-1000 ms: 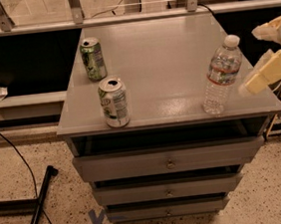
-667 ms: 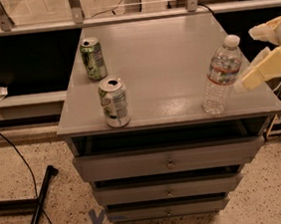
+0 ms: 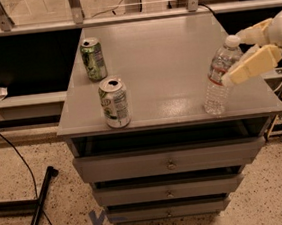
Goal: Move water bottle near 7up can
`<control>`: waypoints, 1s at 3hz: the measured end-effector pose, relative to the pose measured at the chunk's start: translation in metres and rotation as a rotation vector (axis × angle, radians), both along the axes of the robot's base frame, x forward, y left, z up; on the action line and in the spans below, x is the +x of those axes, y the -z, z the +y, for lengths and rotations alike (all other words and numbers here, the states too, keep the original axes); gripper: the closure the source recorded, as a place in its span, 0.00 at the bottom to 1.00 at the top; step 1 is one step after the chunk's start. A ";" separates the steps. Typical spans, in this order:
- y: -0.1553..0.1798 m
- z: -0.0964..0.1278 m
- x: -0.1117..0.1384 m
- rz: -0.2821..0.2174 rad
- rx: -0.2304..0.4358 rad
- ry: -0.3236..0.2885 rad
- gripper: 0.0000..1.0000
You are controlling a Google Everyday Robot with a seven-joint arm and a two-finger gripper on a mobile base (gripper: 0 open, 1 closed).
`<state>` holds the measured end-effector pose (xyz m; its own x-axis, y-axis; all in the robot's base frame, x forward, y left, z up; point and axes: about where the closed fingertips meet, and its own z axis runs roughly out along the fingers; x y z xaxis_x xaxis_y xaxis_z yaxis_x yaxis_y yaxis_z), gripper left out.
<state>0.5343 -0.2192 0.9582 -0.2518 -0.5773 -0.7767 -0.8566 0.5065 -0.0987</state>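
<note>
Pincer (image 3: 233, 58) hung at right edge of table (image 3: 165, 56), two cream fingers spread wide apart, clamping nothing. Water bottle (image 3: 216, 96) stood upright just left of pincer, lower fingertip against its label band; contact unclear. 7up can (image 3: 114, 102) stood well left of pincer, near table's front edge. Darker green can (image 3: 93, 59) stood farther left, toward back.

Cream hand (image 3: 232, 58) beside clear, red-banded water bottle (image 3: 217, 89); silvery-white, green-print 7up can (image 3: 114, 103); grey cabinet (image 3: 170, 56).
</note>
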 end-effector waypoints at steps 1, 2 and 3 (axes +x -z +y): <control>0.004 0.016 0.008 0.011 0.023 -0.037 0.36; 0.012 0.029 0.013 0.032 0.031 -0.073 0.59; 0.015 0.037 0.015 0.042 0.050 -0.109 0.82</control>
<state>0.5493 -0.1826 0.9428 -0.2228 -0.5636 -0.7954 -0.9098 0.4133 -0.0380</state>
